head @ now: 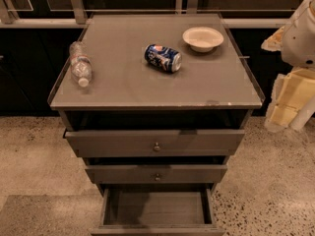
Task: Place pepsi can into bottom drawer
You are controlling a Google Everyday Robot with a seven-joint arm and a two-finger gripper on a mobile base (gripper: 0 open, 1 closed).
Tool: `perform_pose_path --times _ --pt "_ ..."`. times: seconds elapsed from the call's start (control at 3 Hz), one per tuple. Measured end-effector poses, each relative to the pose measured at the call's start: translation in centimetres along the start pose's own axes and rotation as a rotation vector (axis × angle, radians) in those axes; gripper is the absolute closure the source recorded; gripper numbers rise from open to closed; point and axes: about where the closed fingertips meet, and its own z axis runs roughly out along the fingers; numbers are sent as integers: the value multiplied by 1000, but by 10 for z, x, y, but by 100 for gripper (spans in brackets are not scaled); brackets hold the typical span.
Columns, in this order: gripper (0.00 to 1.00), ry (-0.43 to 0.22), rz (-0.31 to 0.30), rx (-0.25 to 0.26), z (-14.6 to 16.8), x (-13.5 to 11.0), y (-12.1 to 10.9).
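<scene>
On the worktop (123, 82), the pepsi can (163, 58) lies on its side, ungrasped; the gripper (288, 104) hangs at 3 o'clock, its state impossible to tell. Next, likely: reach, grasp, lower into the open bottom drawer (157, 208) at 6 o'clock.

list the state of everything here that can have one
can: on its side on the cabinet
bottle: on its side, capped
bowl: upright, looks empty
top drawer: ajar
middle drawer: ajar
bottom drawer: pulled open, nothing in it
pincer: right of the cabinet, away from the can
</scene>
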Motion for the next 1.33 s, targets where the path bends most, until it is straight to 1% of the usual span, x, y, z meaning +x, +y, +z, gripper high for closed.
perform_pose_path --times 0.33,0.67,1.0,1.33 --pt "0 0 0 0 0 0 0" --pt "0 -13 6 24 -3 -2 -3" --pt "0 -86 4 63 4 -19 -24" --pt "0 -192 19 73 31 -55 -62"
